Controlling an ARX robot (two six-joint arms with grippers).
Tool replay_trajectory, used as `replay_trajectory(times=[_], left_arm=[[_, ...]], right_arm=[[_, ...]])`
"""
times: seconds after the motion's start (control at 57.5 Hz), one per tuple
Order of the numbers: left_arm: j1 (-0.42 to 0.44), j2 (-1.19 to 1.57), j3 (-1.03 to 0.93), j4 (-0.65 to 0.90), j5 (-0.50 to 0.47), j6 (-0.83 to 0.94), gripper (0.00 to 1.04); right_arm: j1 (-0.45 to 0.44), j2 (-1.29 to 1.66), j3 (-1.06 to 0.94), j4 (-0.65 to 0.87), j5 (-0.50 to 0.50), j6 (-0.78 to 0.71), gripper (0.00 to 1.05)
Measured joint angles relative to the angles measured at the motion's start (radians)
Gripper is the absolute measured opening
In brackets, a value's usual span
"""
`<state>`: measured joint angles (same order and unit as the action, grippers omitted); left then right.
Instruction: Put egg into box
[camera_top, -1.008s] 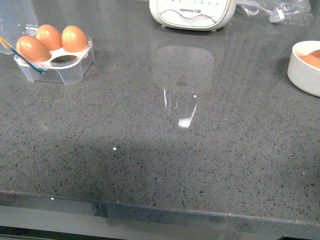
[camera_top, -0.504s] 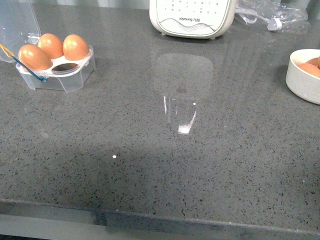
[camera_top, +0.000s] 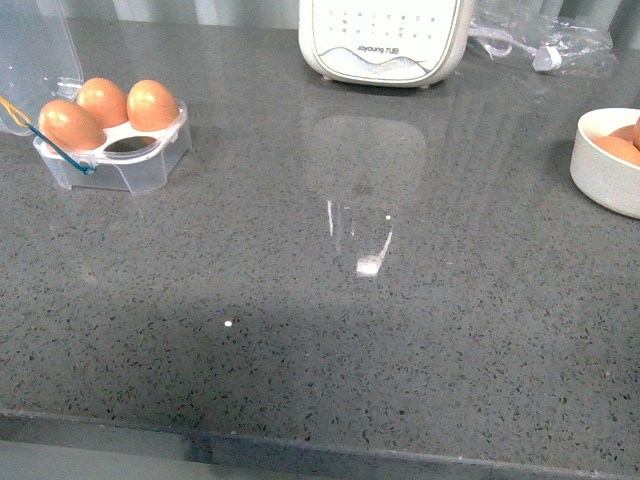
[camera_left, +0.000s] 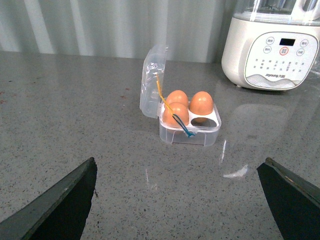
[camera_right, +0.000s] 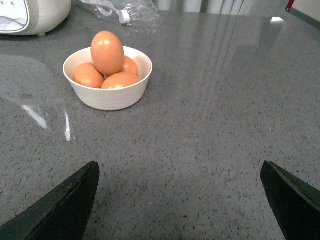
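The clear egg box (camera_top: 110, 150) stands at the far left of the counter with its lid open. It holds three brown eggs, and its near right cell (camera_top: 128, 146) is empty. The box also shows in the left wrist view (camera_left: 189, 129). My left gripper (camera_left: 177, 172) is open and empty, well short of the box. A white bowl (camera_right: 107, 95) holds several brown eggs, with one egg (camera_right: 107, 52) on top of the pile. My right gripper (camera_right: 180, 172) is open and empty, short of the bowl. Neither gripper shows in the front view.
A white kitchen appliance (camera_top: 385, 40) stands at the back middle of the grey speckled counter (camera_top: 330, 300). A crumpled clear plastic bag (camera_top: 545, 35) lies at the back right. The bowl sits at the right edge of the front view (camera_top: 595, 175).
The front view has shifted slightly, so the box, bowl and appliance sit at slightly different places in the picture. Nothing on the counter has moved.
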<state>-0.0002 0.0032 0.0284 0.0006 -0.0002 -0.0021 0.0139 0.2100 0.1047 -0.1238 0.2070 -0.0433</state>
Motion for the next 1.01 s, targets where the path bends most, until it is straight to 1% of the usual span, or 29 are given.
replay_trajectory(times=[0.174, 0.243, 0.296, 0.33, 0.365, 0.4, 0.522, 0.626, 0.73, 0.8, 0.904, 1.008], left_arm=[[0.000, 0.000, 0.000, 0.000, 0.000, 0.000, 0.98], [0.000, 0.000, 0.000, 0.000, 0.000, 0.000, 0.98], [0.000, 0.000, 0.000, 0.000, 0.000, 0.000, 0.98], [0.000, 0.000, 0.000, 0.000, 0.000, 0.000, 0.98], [0.000, 0.000, 0.000, 0.000, 0.000, 0.000, 0.98], [0.000, 0.000, 0.000, 0.000, 0.000, 0.000, 0.98], [0.000, 0.000, 0.000, 0.000, 0.000, 0.000, 0.98], [0.000, 0.000, 0.000, 0.000, 0.000, 0.000, 0.98], [0.000, 0.000, 0.000, 0.000, 0.000, 0.000, 0.98], [0.000, 0.000, 0.000, 0.000, 0.000, 0.000, 0.98], [0.000, 0.000, 0.000, 0.000, 0.000, 0.000, 0.98], [0.000, 0.000, 0.000, 0.000, 0.000, 0.000, 0.98]], right_arm=[[-0.079, 0.158, 0.063, 0.206, -0.088, -0.045, 0.97], [-0.135, 0.336, 0.119, 0.380, -0.132, -0.048, 0.97], [-0.160, 0.485, 0.171, 0.493, -0.154, -0.046, 0.97], [-0.165, 0.571, 0.207, 0.546, -0.163, -0.044, 0.97], [-0.170, 0.676, 0.260, 0.572, -0.187, -0.029, 0.97], [-0.167, 0.773, 0.309, 0.601, -0.186, -0.019, 0.97], [-0.127, 1.004, 0.468, 0.598, -0.200, 0.042, 0.97], [-0.075, 1.159, 0.594, 0.554, -0.201, 0.117, 0.97], [-0.042, 1.268, 0.693, 0.498, -0.217, 0.146, 0.97], [-0.031, 1.308, 0.733, 0.457, -0.212, 0.145, 0.97], [-0.027, 1.353, 0.773, 0.393, -0.254, 0.142, 0.97], [-0.028, 1.385, 0.780, 0.371, -0.272, 0.140, 0.97]])
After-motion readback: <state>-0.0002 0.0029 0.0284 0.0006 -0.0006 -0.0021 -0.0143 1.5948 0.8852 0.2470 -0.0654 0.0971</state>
